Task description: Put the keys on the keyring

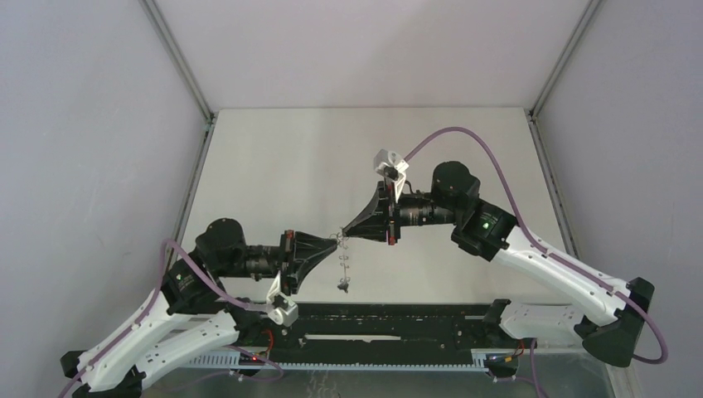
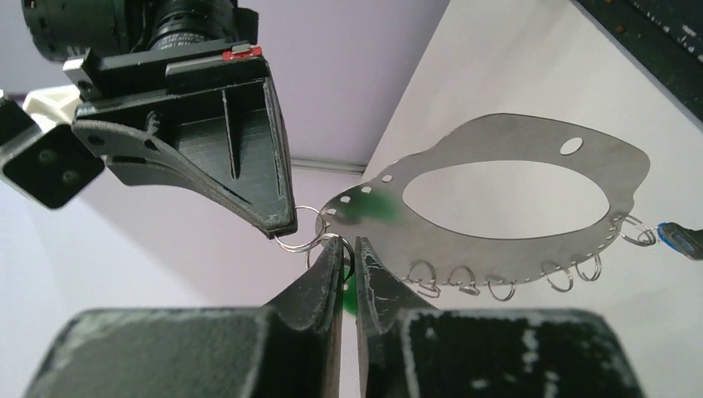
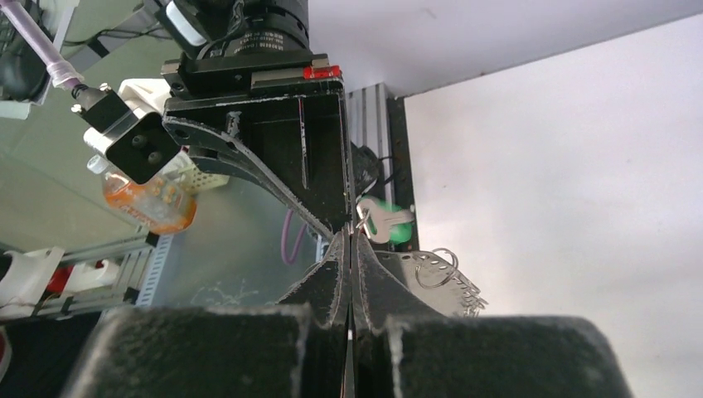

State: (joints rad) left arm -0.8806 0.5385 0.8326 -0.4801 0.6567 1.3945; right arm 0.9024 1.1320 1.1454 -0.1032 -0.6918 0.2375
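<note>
Left wrist view: we are watching left gripper (image 2: 348, 253) nipping keyring (image 2: 514, 240), fingers narrow.
Right gripper (image 3: 348, 240): clamping keyring's rim, fingers together.
Blue key (image 2: 684, 240), green key (image 3: 390, 222): hanging beside keyring.

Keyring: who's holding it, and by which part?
Both grippers: left gripper and right gripper each pinch a small wire loop at one end of the keyring, by the green key.

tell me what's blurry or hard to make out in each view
Left wrist: keyring sharp, green key only a blurred smudge, blue key soft at the frame edge. Right wrist: green key fairly clear. Top external: keyring and keys too small to resolve.
</note>
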